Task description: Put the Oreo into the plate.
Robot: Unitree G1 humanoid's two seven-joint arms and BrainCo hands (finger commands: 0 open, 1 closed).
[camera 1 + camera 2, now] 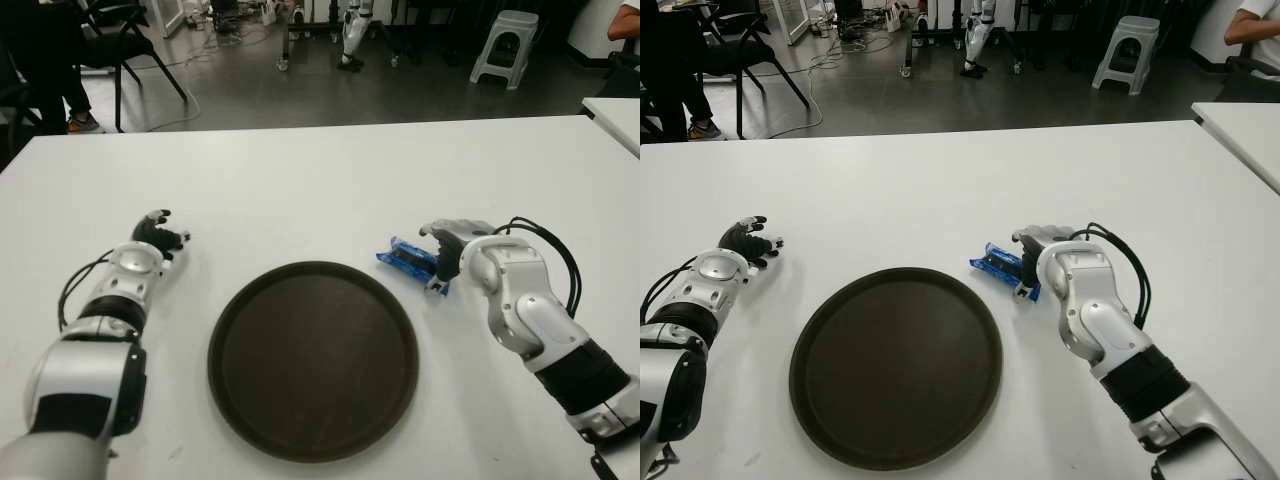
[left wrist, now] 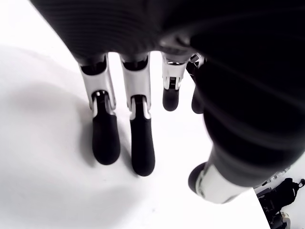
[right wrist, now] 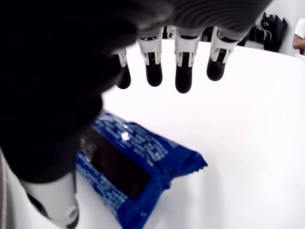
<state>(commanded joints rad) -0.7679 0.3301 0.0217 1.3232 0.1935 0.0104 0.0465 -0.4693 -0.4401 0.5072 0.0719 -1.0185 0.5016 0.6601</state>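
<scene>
Left eye view: the Oreo pack (image 1: pixel 407 258) is lying on the white table (image 1: pixel 320 180) just beside the plate (image 1: pixel 312 360), at its far right edge. The right hand (image 1: pixel 447 250) is hovering at the pack's right end, much nearer than the left hand (image 1: pixel 158 235), which is showing well apart on the plate's far left side.

Right eye view: pack's long axis is running from the plate rim toward the right hand.

Left wrist view: fingers (image 2: pixel 106 138) are hanging straight, holding nothing.

Right wrist view: fingers (image 3: pixel 185 71) are spread wide over the pack, thumb beside it, not closing yet. Next move, I think, needs fingers across the short side.
</scene>
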